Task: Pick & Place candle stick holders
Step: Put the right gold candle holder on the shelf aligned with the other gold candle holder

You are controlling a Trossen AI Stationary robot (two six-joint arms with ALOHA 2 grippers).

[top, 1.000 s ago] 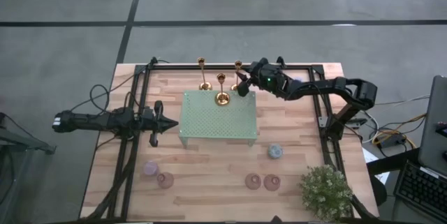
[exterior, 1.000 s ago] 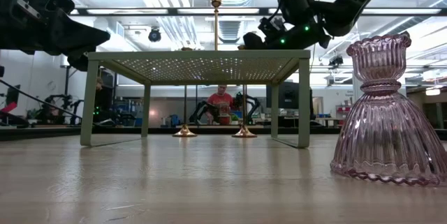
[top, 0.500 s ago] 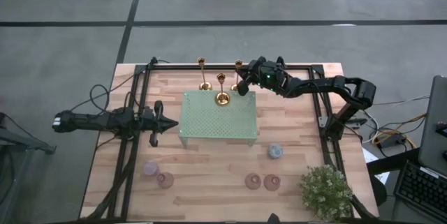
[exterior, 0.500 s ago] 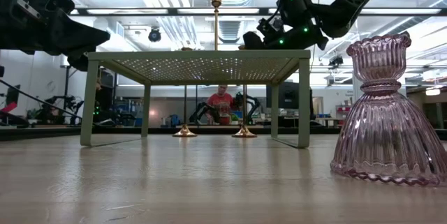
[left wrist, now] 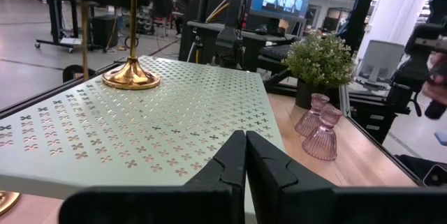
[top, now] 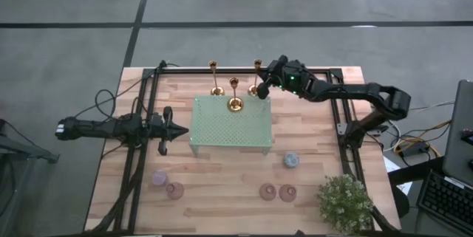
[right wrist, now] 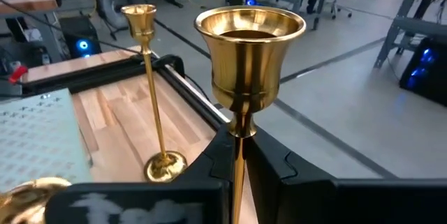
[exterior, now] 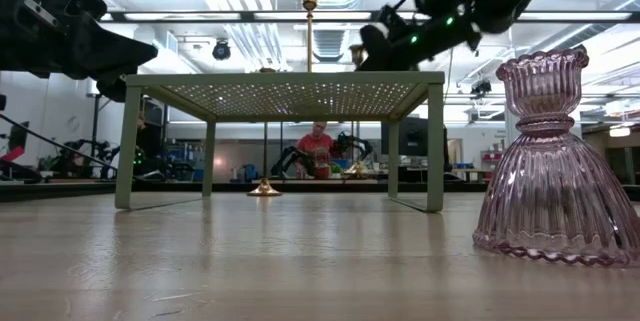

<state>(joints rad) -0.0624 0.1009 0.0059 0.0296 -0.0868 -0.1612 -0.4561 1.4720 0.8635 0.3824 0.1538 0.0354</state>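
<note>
Three gold candlestick holders are in view. One (top: 215,82) stands by its base on the wooden table at the far side and also shows in the right wrist view (right wrist: 155,112). One (top: 235,101) stands on the green perforated stand (top: 230,130). My right gripper (top: 263,88) is shut on the third (top: 257,69), just past the stand's far right corner. My left gripper (top: 174,128) is shut and empty, level with the stand's left edge; it also shows in the left wrist view (left wrist: 245,160). My right gripper pinches the candlestick's thin stem (right wrist: 238,144) between its two fingers, just below the top cup (right wrist: 250,46). The fingers come roughly level from the table's right side and lie across the stem. The candlestick stays upright, its base (exterior: 352,170) lifted off the table.
Squat glass pieces stand along the near side: pink ones (top: 174,190) (top: 267,191) (top: 287,191), a lavender one (top: 159,179) and a blue one (top: 291,160). A potted plant (top: 344,201) stands at the near right corner. Black frame rails (top: 344,141) run along both sides.
My right gripper, shut on the candlestick's stem, has gone up and a little toward the table's far right. The candlestick has risen with it, still upright, and its base has left the table. My left arm has kept still.
</note>
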